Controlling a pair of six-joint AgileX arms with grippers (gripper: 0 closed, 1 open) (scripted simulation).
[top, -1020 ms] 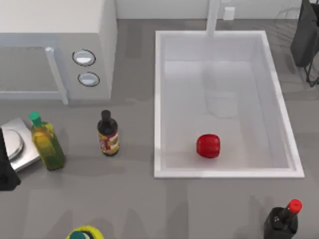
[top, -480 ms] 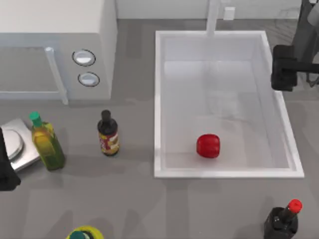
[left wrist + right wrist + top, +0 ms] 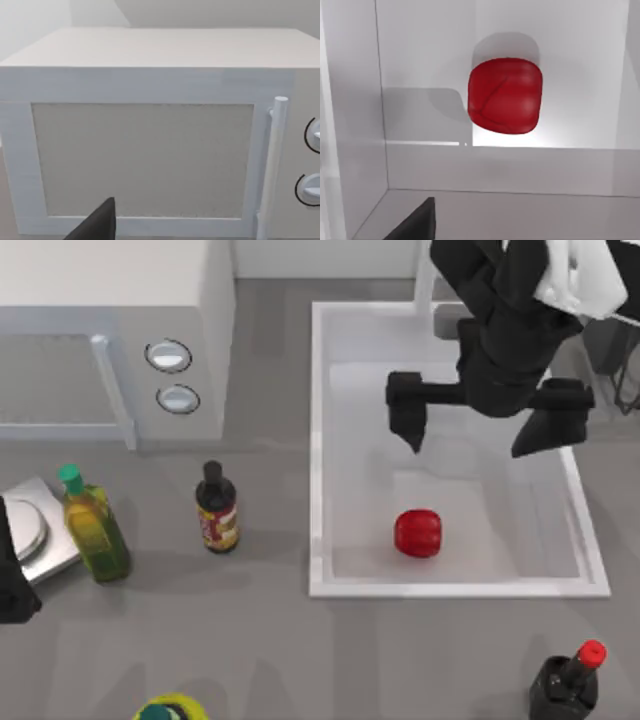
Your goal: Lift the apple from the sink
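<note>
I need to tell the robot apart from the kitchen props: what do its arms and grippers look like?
The right arm is matte black and blocky, with a white section near its upper end. The right gripper has two dark, tapering fingers. The left arm is a black shape at the table's left edge.

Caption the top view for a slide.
Right end effector, open, hovers over the sink, apart from the apple on its floor.

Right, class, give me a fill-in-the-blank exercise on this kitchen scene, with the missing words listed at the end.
1. The apple lies on the floor of the ____.
2. The right gripper, fingers spread, hangs above the sink with nothing between them, so it is ____.
3. The white microwave has ____ round knobs.
4. The cap of the dark bottle by the table's right front corner is ____.

Missing words: sink; open; two; red
</note>
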